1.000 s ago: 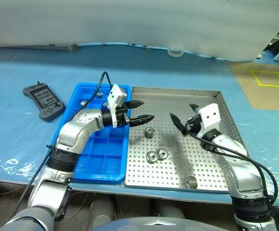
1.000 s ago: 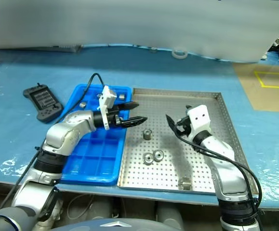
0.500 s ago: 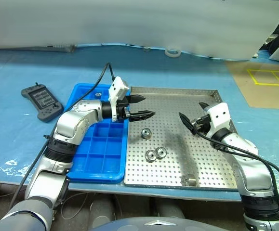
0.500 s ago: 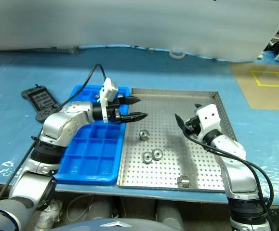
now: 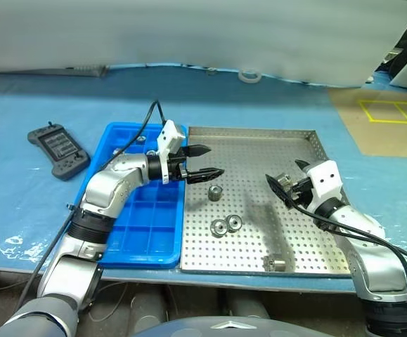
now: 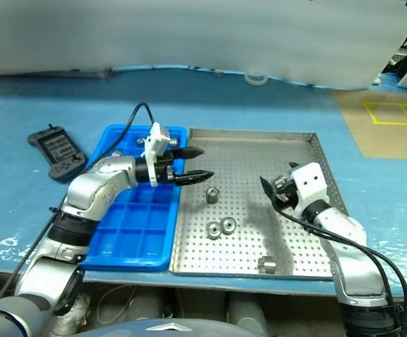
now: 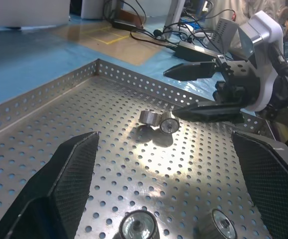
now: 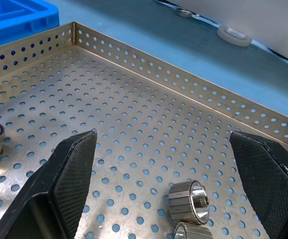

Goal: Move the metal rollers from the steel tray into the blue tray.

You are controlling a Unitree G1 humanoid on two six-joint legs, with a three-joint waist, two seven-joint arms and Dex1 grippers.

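My right claw [image 5: 282, 172] had drawn back toward the right side of the steel tray [image 5: 259, 149]. My left claw [image 5: 216, 160] hung over that tray's left edge beside the blue tray [image 5: 143, 225]. Both stood wide and empty, so I judged the next pick not yet begun. I counted six metal rollers [image 5: 215, 192] on the steel tray: one single, a touching pair, one near the front rim, two by my right claw. Perhaps two sat in the blue tray's far compartments; I couldn't be sure.
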